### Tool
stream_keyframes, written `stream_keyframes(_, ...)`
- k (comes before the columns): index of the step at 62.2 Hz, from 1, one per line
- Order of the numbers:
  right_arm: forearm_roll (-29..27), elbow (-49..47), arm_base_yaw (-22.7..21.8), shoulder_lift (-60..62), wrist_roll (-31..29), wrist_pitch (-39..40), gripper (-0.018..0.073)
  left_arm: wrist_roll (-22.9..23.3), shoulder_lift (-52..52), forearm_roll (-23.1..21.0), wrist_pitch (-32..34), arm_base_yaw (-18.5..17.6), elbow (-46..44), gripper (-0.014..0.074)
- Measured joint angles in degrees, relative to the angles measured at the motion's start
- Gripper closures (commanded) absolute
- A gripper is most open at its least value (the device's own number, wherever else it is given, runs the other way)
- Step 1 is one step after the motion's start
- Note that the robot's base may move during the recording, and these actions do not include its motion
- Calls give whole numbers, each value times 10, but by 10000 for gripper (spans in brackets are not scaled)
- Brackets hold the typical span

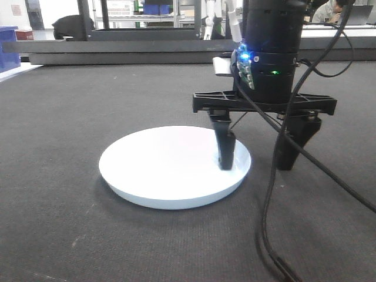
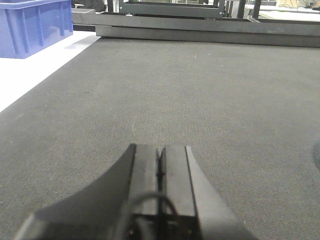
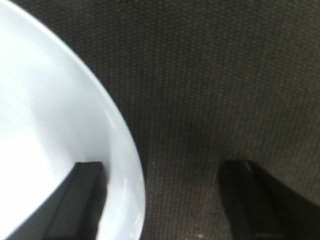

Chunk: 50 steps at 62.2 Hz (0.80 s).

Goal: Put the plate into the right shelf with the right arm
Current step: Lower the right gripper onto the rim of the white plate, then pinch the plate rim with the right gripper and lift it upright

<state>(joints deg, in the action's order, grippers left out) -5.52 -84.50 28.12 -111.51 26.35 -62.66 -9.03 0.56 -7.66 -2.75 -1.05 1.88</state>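
Observation:
The white plate (image 1: 167, 166) lies flat on the dark grey mat. My right gripper (image 1: 257, 158) points straight down, open, straddling the plate's right rim: one finger (image 1: 225, 150) stands inside the plate, the other (image 1: 294, 147) on the mat outside it. In the right wrist view the plate (image 3: 55, 115) fills the left side, with the gripper (image 3: 165, 175) astride its rim. My left gripper (image 2: 160, 155) is shut and empty, low over bare mat. The right shelf is out of view.
Black cables (image 1: 276, 194) trail from the right arm down onto the mat. A blue bin (image 2: 32, 25) stands at the far left on a white surface. Dark metal frames (image 1: 147, 47) run along the mat's far edge.

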Motion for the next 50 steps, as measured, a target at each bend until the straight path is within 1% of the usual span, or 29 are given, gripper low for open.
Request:
stream_keyframes(4,0,0,0,3,0,0,266,0,0,0,0,0,0,725)
stream_keyframes(5,0,0,0,4,0,0,308,0,0,0,0,0,0,725)
stream_keyframes(7,0,0,0,6,0,0,364,0,0,0,0,0,0,725)
stream_keyframes(9,0,0,0,7,1,0,447,0,0,0,0,0,0,725)
stream_keyframes(12,0,0,0,8,1,0,524,0,0,0,0,0,0,725)
stream_keyframes(16,0,0,0,10,2,-1,498,0,0,0,0,0,0,725)
stream_keyframes(25,5,0,0,16,2,-1,508,0,0,0,0,0,0,725)
stream_keyframes(33,29,0,1,45,2,-1,508,0,0,0,0,0,0,725)
stream_keyframes(38,55,9,1,79,2,2,508,0,0,0,0,0,0,725)
stream_keyframes(44,79,42,0,140,2,35,508,0,0,0,0,0,0,725)
stream_keyframes(50,96,102,-6,213,-2,95,508,0,0,0,0,0,0,725)
